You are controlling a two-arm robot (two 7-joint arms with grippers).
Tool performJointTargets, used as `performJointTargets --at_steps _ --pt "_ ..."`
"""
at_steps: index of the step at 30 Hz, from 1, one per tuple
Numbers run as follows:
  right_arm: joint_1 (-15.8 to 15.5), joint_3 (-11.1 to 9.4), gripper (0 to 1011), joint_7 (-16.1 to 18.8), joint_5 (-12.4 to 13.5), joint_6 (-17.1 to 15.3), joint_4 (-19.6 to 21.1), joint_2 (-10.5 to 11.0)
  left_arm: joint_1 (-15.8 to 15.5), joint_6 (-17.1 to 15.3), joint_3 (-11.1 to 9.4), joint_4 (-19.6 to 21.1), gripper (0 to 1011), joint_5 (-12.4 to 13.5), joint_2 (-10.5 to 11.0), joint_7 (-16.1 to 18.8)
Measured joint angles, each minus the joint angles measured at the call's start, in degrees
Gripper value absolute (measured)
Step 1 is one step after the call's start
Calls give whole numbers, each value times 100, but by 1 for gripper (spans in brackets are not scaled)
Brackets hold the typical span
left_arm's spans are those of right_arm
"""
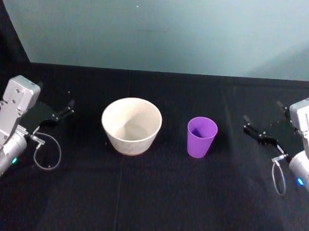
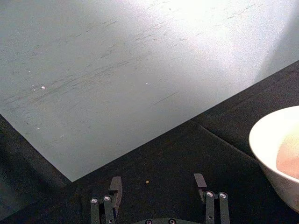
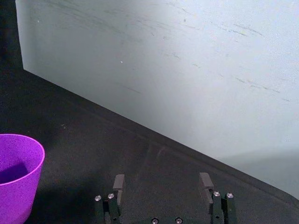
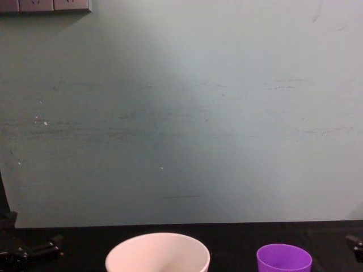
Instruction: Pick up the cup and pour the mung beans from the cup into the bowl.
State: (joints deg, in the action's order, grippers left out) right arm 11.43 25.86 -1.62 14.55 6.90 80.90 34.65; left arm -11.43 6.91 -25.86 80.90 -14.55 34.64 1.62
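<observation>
At the 9 o'clock edge of the black-covered desk (image 1: 150, 198) in the head view, the left gripper (image 1: 68, 109) rests low over the cloth, pointing toward about 2 o'clock, a thin cable loop (image 1: 48, 152) hanging from its wrist. In the left wrist view the left gripper (image 2: 158, 184) has its jaws spread wide apart, with bare cloth and one tiny tan speck (image 2: 147, 181) between them. At 3 o'clock from this gripper, and well apart from it, stands the bowl (image 1: 129, 143), upright, round and off-white. Its inside shows smooth and pale down to the bottom, with a faint pinkish tone in the left wrist view, where the bowl (image 2: 256, 140) curves in at the side. At 3 o'clock from the bowl, near it but not touching, stands the cup (image 1: 200, 147), upright, bright purple and narrower than the bowl. Its inside is in deep shadow, so the mung beans cannot be made out in it. The right wrist view shows the cup (image 3: 18, 196) with a dark patch low inside. At 3 o'clock from the cup, apart from it, the right gripper (image 1: 249, 125) sits at the desk's 3 o'clock edge, aimed toward about 10 o'clock. In the right wrist view the right gripper (image 3: 161, 182) also has its jaws wide apart over bare cloth. From the chest view, the bowl (image 4: 157, 255) and the cup (image 4: 283, 260) stand side by side before a pale teal wall (image 4: 187, 124).
</observation>
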Motion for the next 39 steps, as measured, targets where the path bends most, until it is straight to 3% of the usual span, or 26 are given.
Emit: performJointTargets --at_steps 39 --pt "-46 -50 1003 5 -4 -4 22 9 0 0 0 0 1000 0 0 0"
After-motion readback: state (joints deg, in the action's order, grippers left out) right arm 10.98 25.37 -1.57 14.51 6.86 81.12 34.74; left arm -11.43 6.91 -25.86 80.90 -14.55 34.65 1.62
